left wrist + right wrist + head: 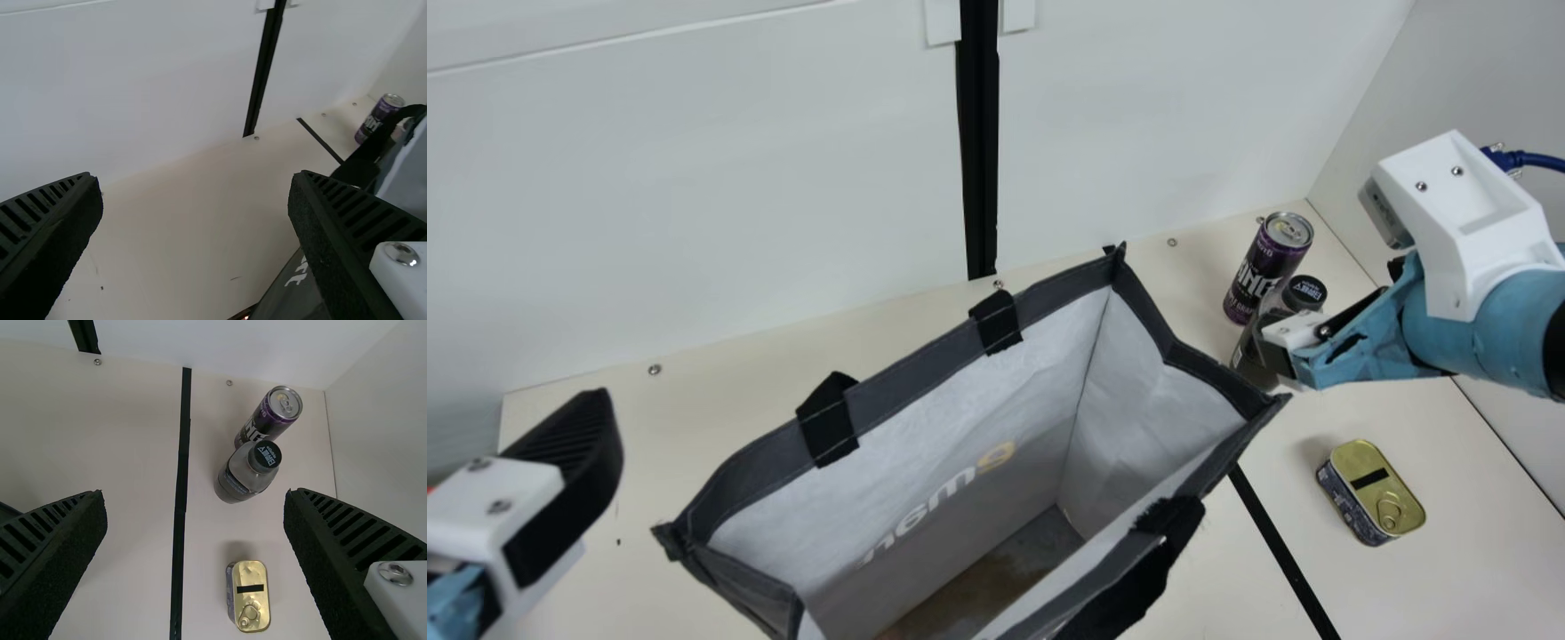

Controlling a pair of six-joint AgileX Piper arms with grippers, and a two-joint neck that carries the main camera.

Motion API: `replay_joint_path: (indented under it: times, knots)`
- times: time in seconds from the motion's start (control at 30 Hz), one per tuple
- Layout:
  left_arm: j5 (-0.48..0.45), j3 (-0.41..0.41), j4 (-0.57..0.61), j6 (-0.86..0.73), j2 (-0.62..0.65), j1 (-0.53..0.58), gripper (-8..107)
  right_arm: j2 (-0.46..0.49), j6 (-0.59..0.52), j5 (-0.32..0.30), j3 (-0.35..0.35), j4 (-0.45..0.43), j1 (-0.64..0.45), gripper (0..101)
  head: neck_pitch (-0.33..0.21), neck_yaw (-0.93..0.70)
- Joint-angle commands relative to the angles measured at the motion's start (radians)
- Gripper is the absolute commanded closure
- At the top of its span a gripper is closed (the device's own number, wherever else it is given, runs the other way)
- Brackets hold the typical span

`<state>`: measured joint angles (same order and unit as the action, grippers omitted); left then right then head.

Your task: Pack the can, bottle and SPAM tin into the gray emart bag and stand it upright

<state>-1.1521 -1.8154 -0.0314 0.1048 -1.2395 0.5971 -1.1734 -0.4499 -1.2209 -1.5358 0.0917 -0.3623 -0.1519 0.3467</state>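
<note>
The cream table [729, 387] bears a cut-off gray bag [911, 373] — left claw [574, 476] wide, right claw [1282, 356] wide, partly hiding the bottle [1250, 352].

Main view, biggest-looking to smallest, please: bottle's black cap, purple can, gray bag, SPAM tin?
1. Gray bag
2. Purple can and SPAM tin: too alike to rank
3. Bottle's black cap

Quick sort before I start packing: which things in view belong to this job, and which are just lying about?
For the job:
- gray bag, standing open
- purple can
- bottle with a black cap
- SPAM tin, pull-ring side up

Seemingly not for it, more fixtures than clutter:
- long black strip
- blue cable
- small screw
</note>
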Motion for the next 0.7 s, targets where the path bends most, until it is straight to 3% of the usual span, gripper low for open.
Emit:
replay_joint_path:
  times: [0.0,0.33,0.67]
  knots:
    - [-0.012,-0.031,0.016,-0.019,-0.013,0.009,9,0.0,0.0,0.0,0.0,0.0,0.0,6,-0.023,0.002]
    - [-0.068,-0.146,0.057,-0.086,-0.088,0.074,9,0.0,0.0,0.0,0.0,0.0,0.0,6,-0.023,0.002]
    - [-0.068,-0.183,0.107,-0.112,-0.142,0.125,9,0.0,0.0,0.0,0.0,0.0,0.0,6,-0.023,0.002]
